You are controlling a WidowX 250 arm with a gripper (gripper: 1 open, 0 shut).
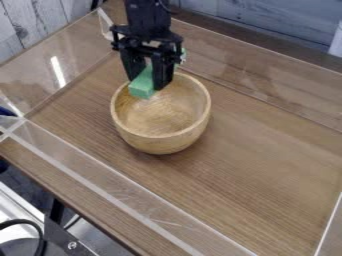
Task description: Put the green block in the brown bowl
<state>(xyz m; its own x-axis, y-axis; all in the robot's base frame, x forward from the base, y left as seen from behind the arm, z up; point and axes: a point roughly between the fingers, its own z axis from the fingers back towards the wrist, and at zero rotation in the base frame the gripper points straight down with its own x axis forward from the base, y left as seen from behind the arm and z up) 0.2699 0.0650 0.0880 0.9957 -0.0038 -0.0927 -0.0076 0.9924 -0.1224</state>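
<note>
Gripper (147, 82) was pinching the green block (140, 87) between its dark fingers, pointing straight down, and that was the whole story of this moment in the single camera view. Block hung from the jaws, tilted a little, its lower end dipping inside the rim line of the brown bowl (162, 135) at about the bowl's eleven o'clock. It sat over the paler inside, up near the far-left wall rather than over the middle. Whether the bar's bottom end touched the bowl's inner wall could not be told from this angle; it looked just clear of it.

The bowl stood near the centre of the wooden table (254, 170), with clear panels (54, 70) running along the table's edges from nine o'clock round to seven.

As for the step in hand: this read as the carry finishing and the placing about to begin, block held above the bowl, not yet let go. The next move, by my judgement, called for a small shift toward the bowl's centre or a touch lower, then a spread of the fingers so the bar dropped inside rather than clipping the thick rim at eleven o'clock.
</note>
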